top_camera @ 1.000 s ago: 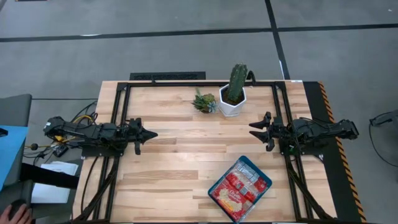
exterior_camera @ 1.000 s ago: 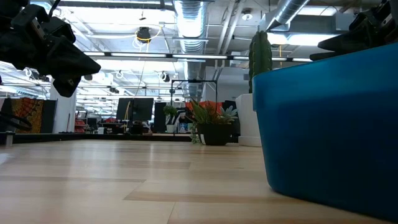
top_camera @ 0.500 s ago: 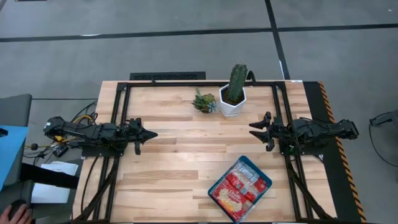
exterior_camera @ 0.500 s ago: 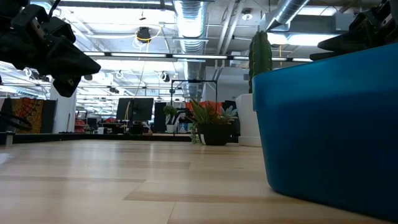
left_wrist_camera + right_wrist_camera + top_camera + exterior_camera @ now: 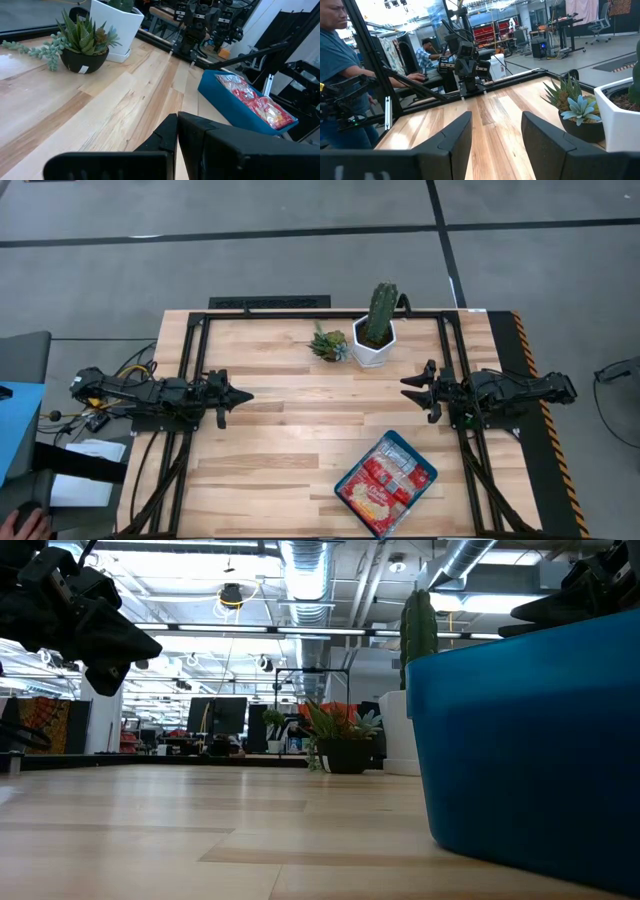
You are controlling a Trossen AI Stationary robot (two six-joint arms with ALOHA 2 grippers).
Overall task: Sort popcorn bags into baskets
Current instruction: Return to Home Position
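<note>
The left end effector (image 5: 240, 394) hangs over the left part of the wooden worktop (image 5: 290, 435), pointing toward the middle. In the left wrist view its two dark fingers (image 5: 200, 132) lie pressed together with only a thin seam between them, and they hold nothing.

The right end effector (image 5: 408, 387) mirrors it over the right part of the worktop, aimed inward. Its fingers (image 5: 455, 132) stand apart, with bare wood showing through the gap, and nothing is between them. The two arms face each other across the worktop, well apart.

The teal-blue tray (image 5: 428, 470) sits on the worktop near the front edge, right of centre and turned at an angle to the boards. It lies in front of the right end effector and clear of it. The red popcorn bags (image 5: 385, 482) lie inside it, overlapping in a loose heap. Yellow-orange printing shows on the lower ones, and their exact number is hard to make out from above. From the left wrist view the bags (image 5: 252, 97) rise a little above the tray's blue wall (image 5: 227, 102). In the low view that wall (image 5: 530, 740) fills the right side.

At the back of the worktop stands a tall cactus (image 5: 380, 308) in a white hexagonal pot (image 5: 372, 352). A small spiky succulent (image 5: 329, 343) in a dark pot sits just beside it on the left.

Beyond the worktop, the right wrist view shows a person in a blue shirt (image 5: 337, 55) and another seated farther back (image 5: 426, 52).
</note>
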